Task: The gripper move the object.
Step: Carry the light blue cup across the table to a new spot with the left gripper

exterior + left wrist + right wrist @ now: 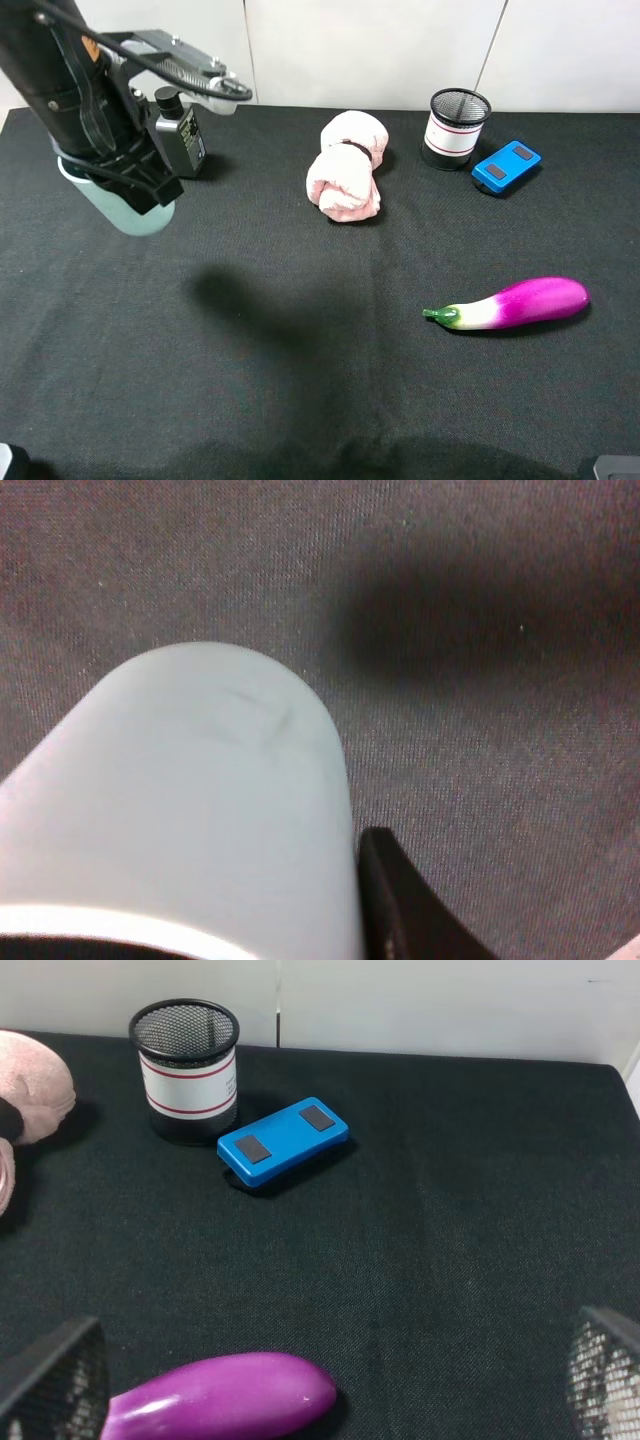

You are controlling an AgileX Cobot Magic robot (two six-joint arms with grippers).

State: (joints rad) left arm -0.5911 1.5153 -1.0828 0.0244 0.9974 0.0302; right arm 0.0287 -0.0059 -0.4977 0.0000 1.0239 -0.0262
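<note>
The pale teal-blue cup (135, 212) is at the far left of the black cloth, mostly covered by my large black left arm. My left gripper (112, 182) is shut on the cup. In the left wrist view the cup (190, 810) fills the near side, with one black finger (400, 910) against its wall and the other finger hidden. The cup's base is clear of the cloth. My right gripper (330, 1385) is open and empty, high over the cloth by the eggplant's end.
A pink rolled cloth (347, 167) lies at the middle back. A black mesh pen holder (457, 128) and a blue flat box (506, 166) stand at the back right. A purple eggplant (520, 302) lies front right. The table's back edge meets a white wall.
</note>
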